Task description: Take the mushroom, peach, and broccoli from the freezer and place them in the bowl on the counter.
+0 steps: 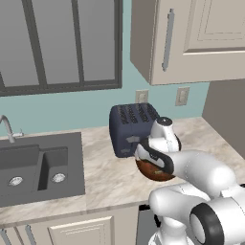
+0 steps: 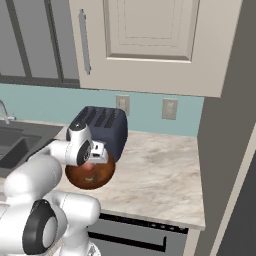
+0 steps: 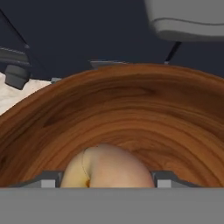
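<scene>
The reddish-brown bowl [image 1: 160, 176] [image 2: 77, 184] [image 3: 131, 109] stands on the beige counter [image 1: 105, 167] [image 2: 160, 170], right in front of the toaster. My gripper [image 2: 95, 166] [image 3: 107, 181] points down into the bowl. Its two finger tips sit tight against the sides of the orange-yellow peach [image 3: 107, 168] [image 2: 90, 178], just above the bowl's inner floor. In the left base view the white hand [image 1: 154, 152] covers the fingers and the peach. The mushroom, the broccoli and the freezer are out of view.
A dark blue-grey toaster [image 1: 127, 127] [image 2: 107, 125] stands directly behind the bowl. The dark grey sink [image 1: 38, 167] lies to the left. A tall grey panel [image 2: 227, 150] closes off the counter's right end, and cream wall cabinets [image 2: 145, 45] hang above.
</scene>
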